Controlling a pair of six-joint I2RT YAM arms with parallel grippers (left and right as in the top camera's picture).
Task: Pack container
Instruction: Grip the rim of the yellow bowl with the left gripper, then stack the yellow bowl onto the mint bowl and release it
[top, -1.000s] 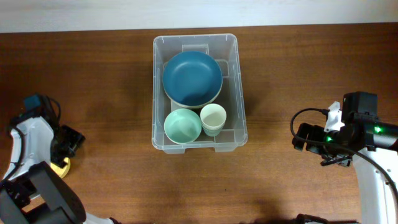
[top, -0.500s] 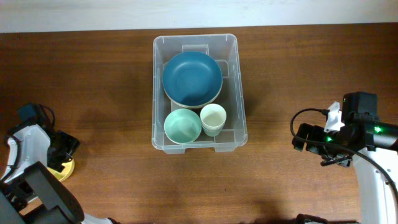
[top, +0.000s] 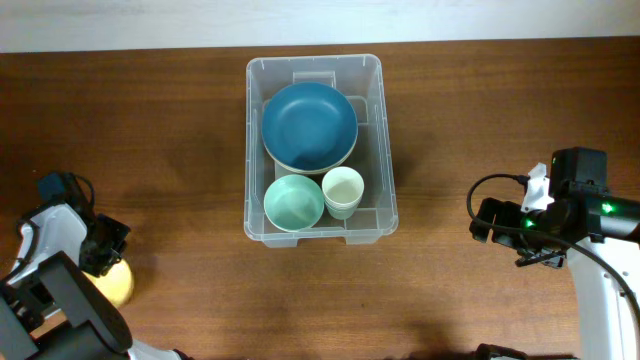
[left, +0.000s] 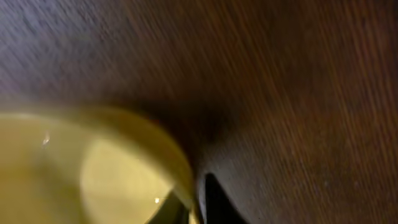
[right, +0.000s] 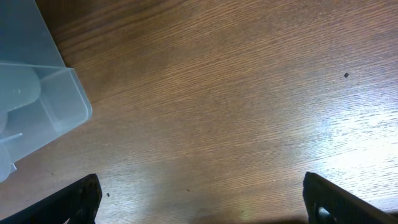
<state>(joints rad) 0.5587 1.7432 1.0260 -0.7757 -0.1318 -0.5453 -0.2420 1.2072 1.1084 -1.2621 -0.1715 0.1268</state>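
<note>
overhead, container (top: 386, 150) mid-table, left claw (top: 104, 263) far left pinching yellow bowl (top: 114, 286) (its rim), right claw (top: 482, 220) spread, well apart

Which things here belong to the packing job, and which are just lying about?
Job: container, with blue bowl, mint bowl and pale cup inside; yellow bowl, held by left gripper.
Just there: wooden table; right gripper, open and idle.
</note>
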